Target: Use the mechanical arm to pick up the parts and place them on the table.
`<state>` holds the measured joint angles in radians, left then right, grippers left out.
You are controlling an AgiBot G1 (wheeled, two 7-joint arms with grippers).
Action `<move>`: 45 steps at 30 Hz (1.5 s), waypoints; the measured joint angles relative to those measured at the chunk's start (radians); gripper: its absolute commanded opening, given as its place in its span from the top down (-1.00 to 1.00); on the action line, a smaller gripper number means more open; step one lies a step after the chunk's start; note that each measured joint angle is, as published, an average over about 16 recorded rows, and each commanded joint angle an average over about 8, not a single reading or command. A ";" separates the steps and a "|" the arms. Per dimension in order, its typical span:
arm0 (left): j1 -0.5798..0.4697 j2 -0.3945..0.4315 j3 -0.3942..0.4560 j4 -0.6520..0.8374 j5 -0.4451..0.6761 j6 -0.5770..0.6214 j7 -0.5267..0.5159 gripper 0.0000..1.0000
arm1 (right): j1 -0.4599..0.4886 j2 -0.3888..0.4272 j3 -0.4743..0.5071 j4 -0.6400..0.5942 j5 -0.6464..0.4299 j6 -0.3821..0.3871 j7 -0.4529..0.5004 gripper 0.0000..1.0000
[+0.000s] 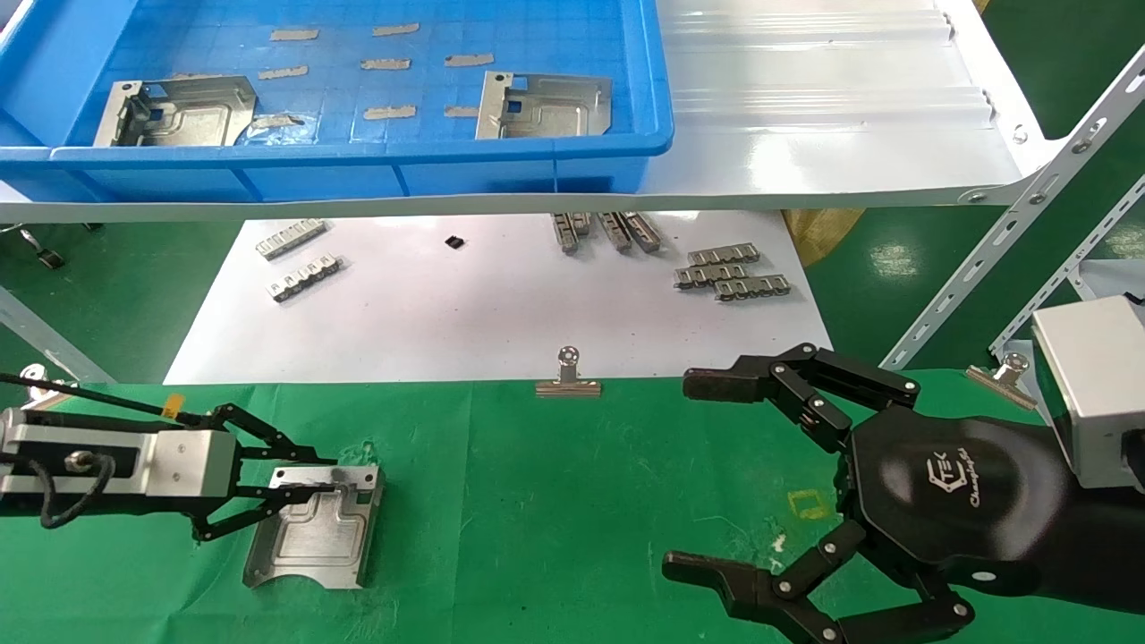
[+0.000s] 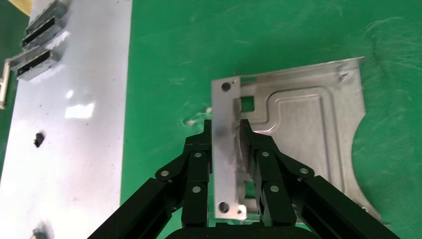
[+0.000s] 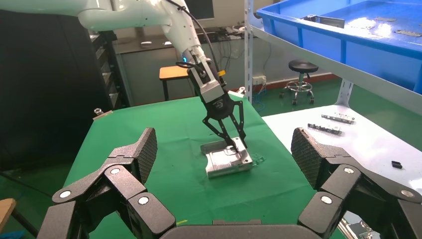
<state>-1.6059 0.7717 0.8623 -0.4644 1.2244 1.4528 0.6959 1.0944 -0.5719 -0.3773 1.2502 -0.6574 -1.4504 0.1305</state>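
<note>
A silver stamped part point(image 1: 313, 528) lies flat on the green cloth table point(image 1: 555, 510) at the left. My left gripper point(image 1: 309, 478) is low over it, fingers opening to let go of the part's upright folded edge; the left wrist view shows the pads point(image 2: 245, 144) either side of that edge, with the part point(image 2: 308, 129) beyond. My right gripper point(image 1: 698, 474) is open and empty above the table's right side. It looks across at the part point(image 3: 226, 162) and the left gripper point(image 3: 226, 134). Two more parts point(image 1: 179, 112) point(image 1: 546, 105) lie in the blue bin point(image 1: 358, 154).
The blue bin stands on a glossy white shelf point(image 1: 805, 107) at the back. Below it lies a white sheet point(image 1: 483, 313) with small toothed strips point(image 1: 729, 273). Binder clips point(image 1: 568, 377) sit at the cloth's far edge. A yellow square outline point(image 1: 809, 503) is near the right gripper.
</note>
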 measured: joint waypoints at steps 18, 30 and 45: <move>0.071 -0.012 -0.028 0.115 -0.132 0.140 -0.169 -1.00 | 0.000 0.000 0.000 0.000 0.000 0.000 0.000 -1.00; 0.115 -0.020 -0.063 0.067 -0.172 0.145 -0.229 -1.00 | 0.000 0.000 0.000 0.000 0.000 0.000 0.000 -1.00; 0.218 -0.055 -0.192 -0.154 -0.252 0.120 -0.392 -1.00 | 0.000 0.000 0.000 0.000 0.000 0.000 0.000 -1.00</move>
<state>-1.3874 0.7166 0.6701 -0.6182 0.9719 1.5724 0.3040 1.0942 -0.5718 -0.3773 1.2499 -0.6570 -1.4502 0.1304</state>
